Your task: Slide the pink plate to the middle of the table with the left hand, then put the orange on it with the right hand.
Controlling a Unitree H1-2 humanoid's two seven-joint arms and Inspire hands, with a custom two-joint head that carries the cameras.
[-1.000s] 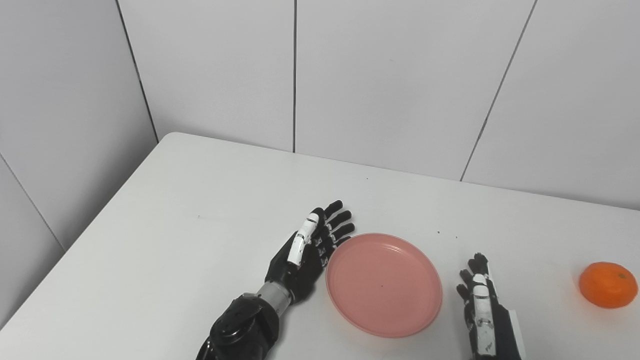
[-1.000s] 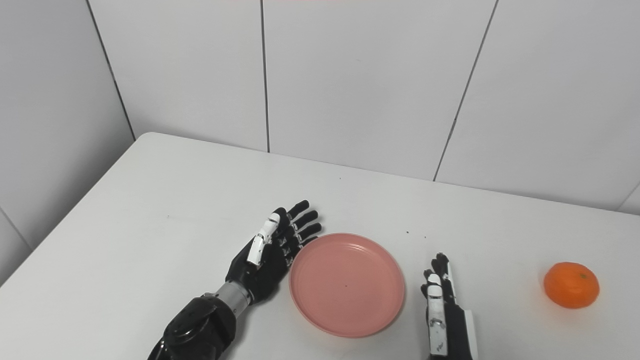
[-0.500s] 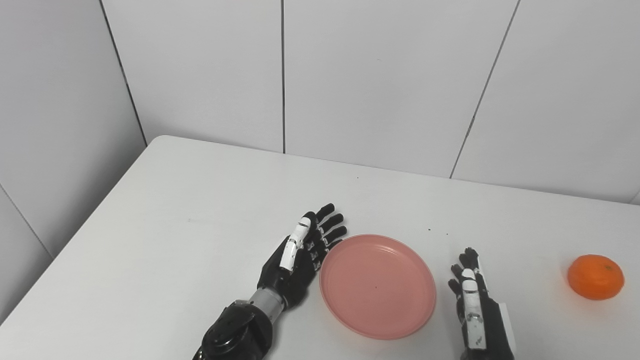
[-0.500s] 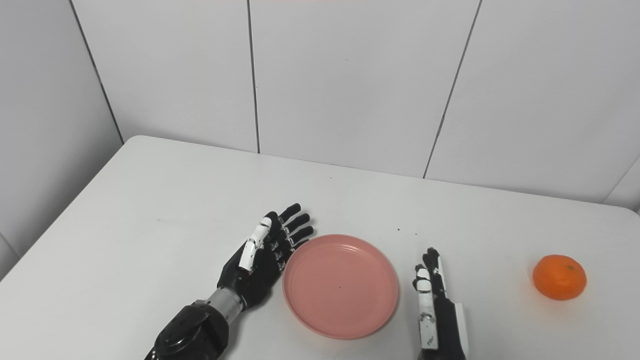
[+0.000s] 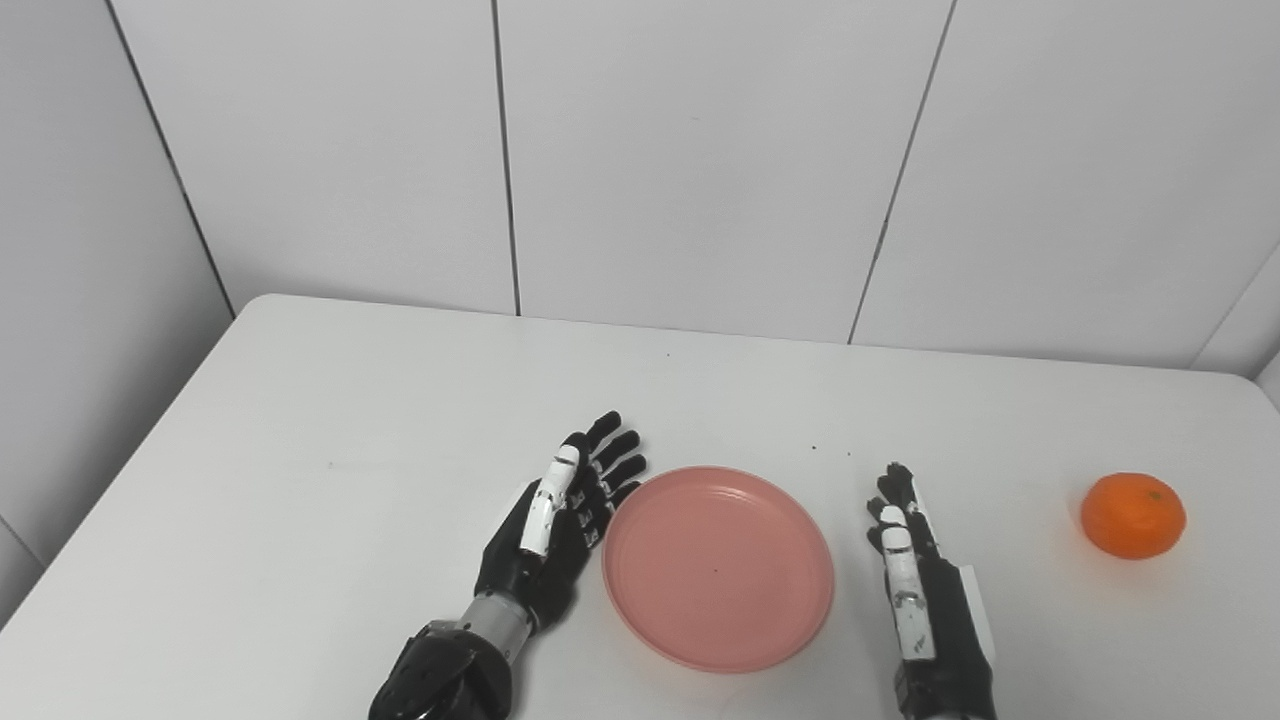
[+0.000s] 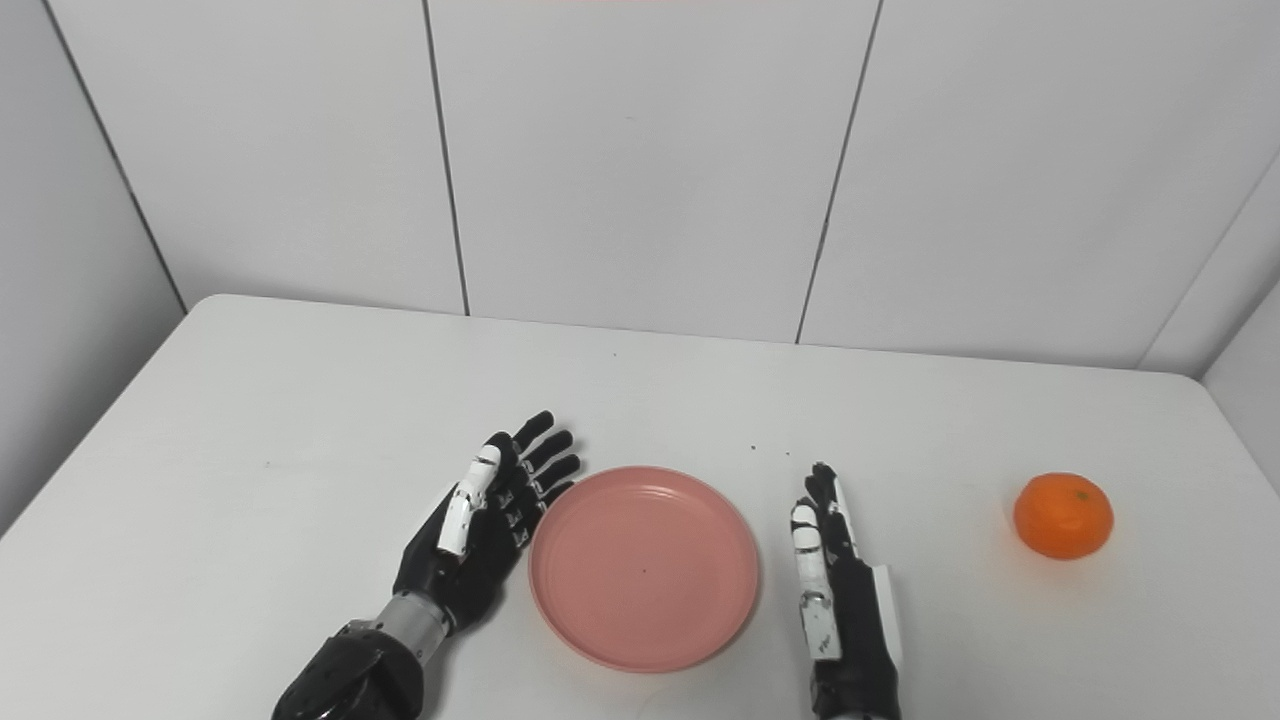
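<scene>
The pink plate (image 5: 718, 568) lies flat and empty on the white table (image 5: 350, 470), near its front edge. My left hand (image 5: 560, 520) rests just left of the plate, fingers straight and spread, palm side toward the rim, close to or touching it. My right hand (image 5: 920, 590) stands edge-on a short gap right of the plate, fingers extended, holding nothing. The orange (image 5: 1132, 515) sits alone on the table far to the right, well clear of the right hand.
White wall panels rise behind the table. The table's left edge (image 6: 90, 420) and right back corner (image 6: 1195, 380) are in view. A few small dark specks (image 5: 830, 451) lie behind the plate.
The whole picture has shifted leftward, so the camera has turned right. Both hands and the plate keep nearly the same places relative to each other; the orange has not moved.
</scene>
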